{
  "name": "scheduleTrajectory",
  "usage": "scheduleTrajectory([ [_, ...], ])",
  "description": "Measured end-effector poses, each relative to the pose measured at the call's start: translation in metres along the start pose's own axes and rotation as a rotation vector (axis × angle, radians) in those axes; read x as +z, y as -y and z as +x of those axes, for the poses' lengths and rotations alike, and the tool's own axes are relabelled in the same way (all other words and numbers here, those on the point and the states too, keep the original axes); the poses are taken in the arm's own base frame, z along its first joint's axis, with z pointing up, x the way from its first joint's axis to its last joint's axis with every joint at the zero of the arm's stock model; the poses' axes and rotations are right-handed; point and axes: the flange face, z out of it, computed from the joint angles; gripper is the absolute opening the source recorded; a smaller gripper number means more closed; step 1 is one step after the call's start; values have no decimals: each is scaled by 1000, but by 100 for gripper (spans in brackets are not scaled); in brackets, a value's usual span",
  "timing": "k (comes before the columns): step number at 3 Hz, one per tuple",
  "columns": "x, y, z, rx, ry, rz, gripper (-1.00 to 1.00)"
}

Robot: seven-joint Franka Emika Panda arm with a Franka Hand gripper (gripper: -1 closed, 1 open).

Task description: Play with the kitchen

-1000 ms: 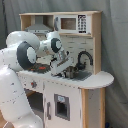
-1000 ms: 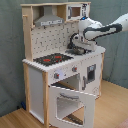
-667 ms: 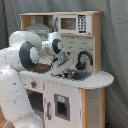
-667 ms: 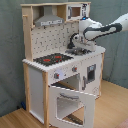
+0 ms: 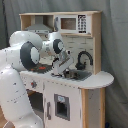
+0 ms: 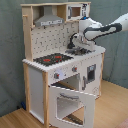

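The kitchen (image 5: pixel 87 87) is a tall white and light-wood toy unit, seen in both exterior views. It has a black-red hob (image 6: pixel 52 59), a grey sink (image 5: pixel 80 75), a black faucet (image 5: pixel 83 58), a hood (image 6: pixel 50 21) and a microwave (image 5: pixel 70 23). Its oven door (image 6: pixel 70 102) hangs open and swung out sideways at the front. My gripper (image 5: pixel 65 69) hangs over the sink just beside the faucet, pointing down at the basin. In the second exterior view the gripper (image 6: pixel 78 46) is at the counter's right end, with the faucet partly hidden behind it.
My white arm (image 5: pixel 22 55) fills the first exterior view's left, in front of the hob. A rounded white counter end (image 5: pixel 102 77) juts out beside the sink. A grey curtain (image 6: pixel 10 50) hangs behind the kitchen, which stands on a wooden floor (image 6: pixel 110 112).
The arm has shifted slightly toward the first exterior view's right, nearer the sink. The gripper stays over the basin and the oven door stays open.
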Motion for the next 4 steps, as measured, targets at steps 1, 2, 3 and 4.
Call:
scheduleTrajectory([
  [1, -43, 26, 22, -33, -57, -34, 100],
  [2, -76, 39, 26, -42, -47, -50, 100],
  [3, -105, 52, 26, -47, -40, -65, 100],
  [4, -140, 75, 26, -56, -33, -94, 100],
])
